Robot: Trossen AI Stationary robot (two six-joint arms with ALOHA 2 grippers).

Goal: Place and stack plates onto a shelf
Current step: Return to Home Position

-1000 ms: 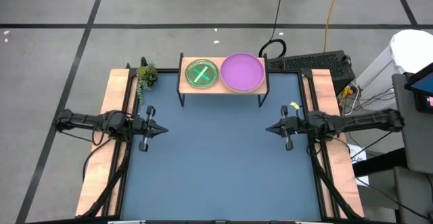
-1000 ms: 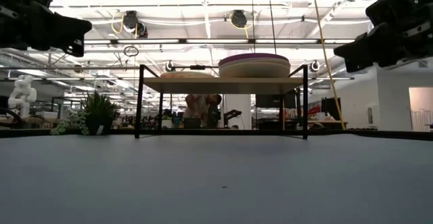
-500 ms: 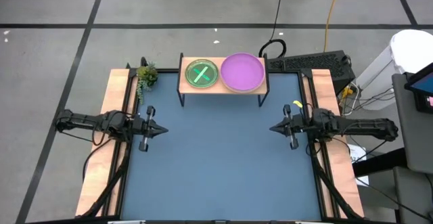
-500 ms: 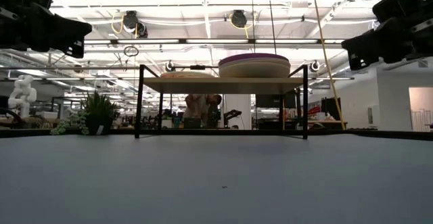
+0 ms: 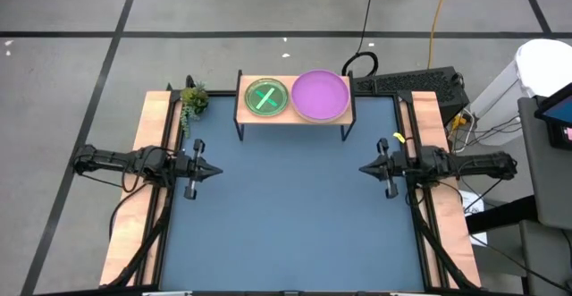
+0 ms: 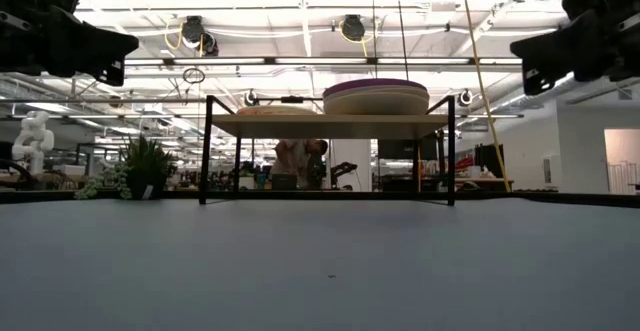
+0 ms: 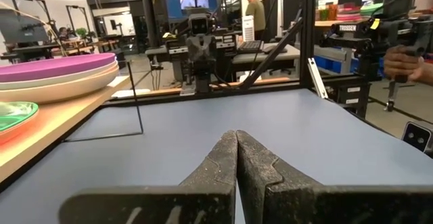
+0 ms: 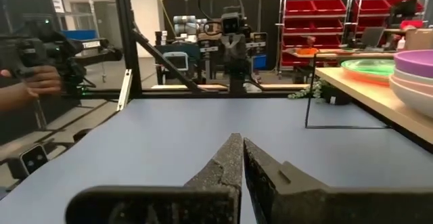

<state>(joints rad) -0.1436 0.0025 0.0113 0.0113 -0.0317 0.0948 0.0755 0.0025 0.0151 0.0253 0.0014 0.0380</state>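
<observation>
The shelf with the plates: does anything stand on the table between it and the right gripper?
Nothing visible does. Only bare blue table lies between the right gripper and the shelf; the small plant stands beyond the shelf's left end.

My blue-topped table [image 5: 286, 233], carrying a small light-wood shelf on thin black legs [image 5: 299, 119]
The shelf stands at my table's far edge. On its board sit two stacks side by side, a green translucent plate [image 5: 265, 97] topping one and a large purple plate [image 5: 320, 95] the other. A small green plant [image 5: 192, 101] stands beside the shelf.
</observation>
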